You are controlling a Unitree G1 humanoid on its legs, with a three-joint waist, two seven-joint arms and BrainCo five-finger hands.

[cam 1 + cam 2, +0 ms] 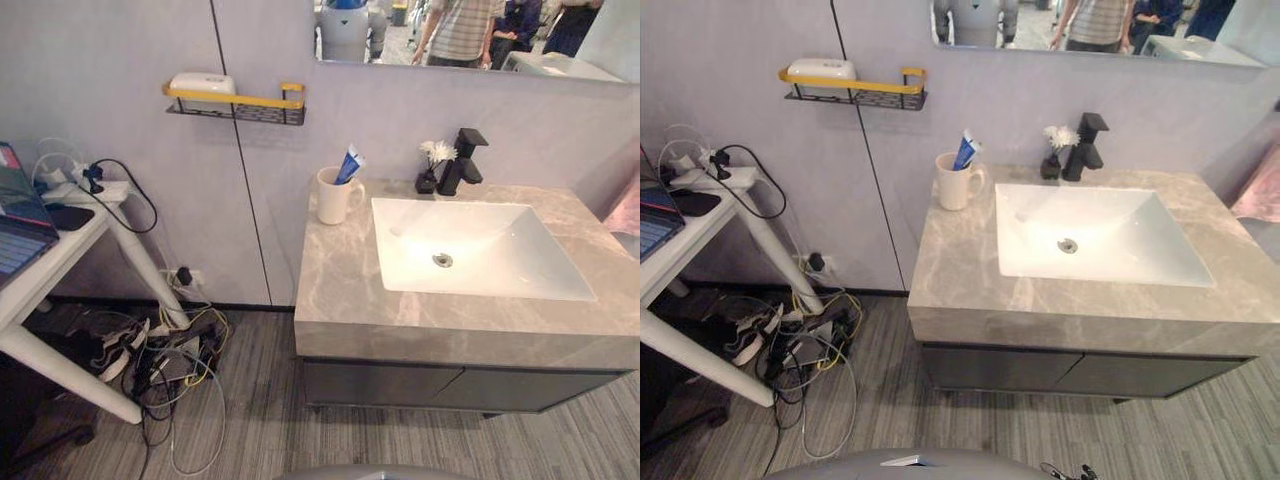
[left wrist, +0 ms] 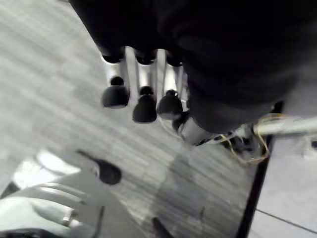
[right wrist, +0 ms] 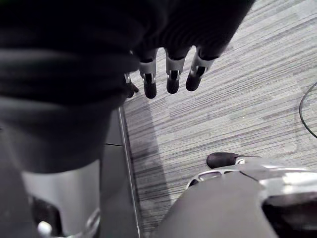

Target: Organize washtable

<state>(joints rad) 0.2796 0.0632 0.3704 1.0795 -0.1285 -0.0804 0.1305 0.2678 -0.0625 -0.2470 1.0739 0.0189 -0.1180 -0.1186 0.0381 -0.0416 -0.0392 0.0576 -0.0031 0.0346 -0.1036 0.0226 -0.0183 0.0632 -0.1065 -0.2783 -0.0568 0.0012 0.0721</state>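
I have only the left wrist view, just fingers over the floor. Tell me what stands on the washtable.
Observer: A white mug with a blue tube in it stands on the countertop, left of the sink.
Operator: Give me the back edge too.
Observer: A black faucet stands behind the sink, a small dark vase of white flowers just left of it.
Operator: Report the right hand.
Observer: The right hand hangs open over the floor, holding nothing.
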